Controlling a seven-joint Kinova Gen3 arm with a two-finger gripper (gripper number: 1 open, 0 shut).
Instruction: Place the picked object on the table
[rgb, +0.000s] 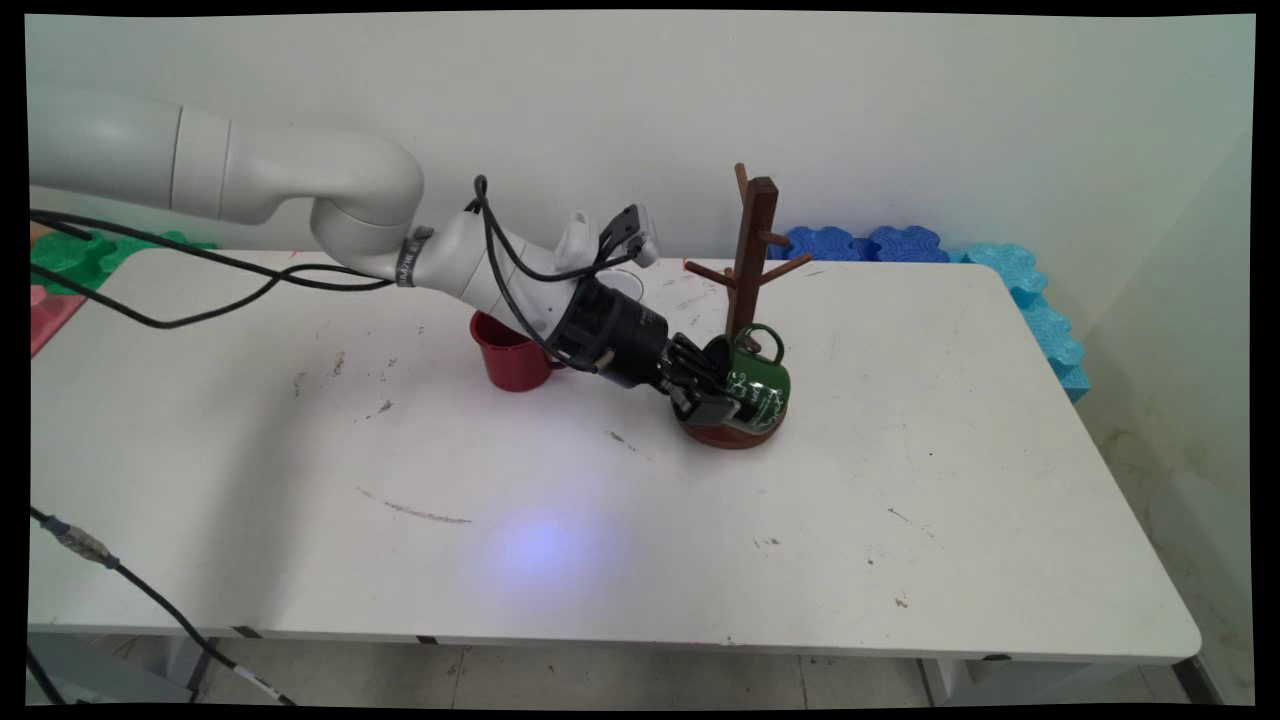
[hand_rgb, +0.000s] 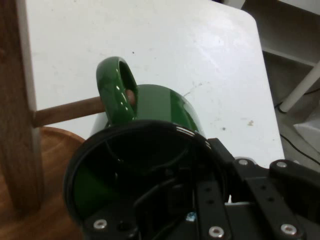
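Observation:
My gripper (rgb: 705, 392) is shut on the rim of a dark green mug (rgb: 760, 385), which lies tilted on its side just above the round base (rgb: 730, 436) of a brown wooden mug tree (rgb: 752, 250). In the hand view one finger (hand_rgb: 167, 197) reaches inside the green mug (hand_rgb: 165, 107) and the other presses its outer wall. The mug's handle (hand_rgb: 117, 90) is threaded over a low wooden peg (hand_rgb: 65, 112) that sticks out from the tree's post (hand_rgb: 15, 100). The peg's tip shows through the handle loop.
A red mug (rgb: 508, 352) stands upright left of the wrist, partly hidden by it. Blue foam pieces (rgb: 865, 243) and cyan ones (rgb: 1040, 310) lie along the table's far right edge, green ones (rgb: 70, 250) at far left. Black cables hang from the arm.

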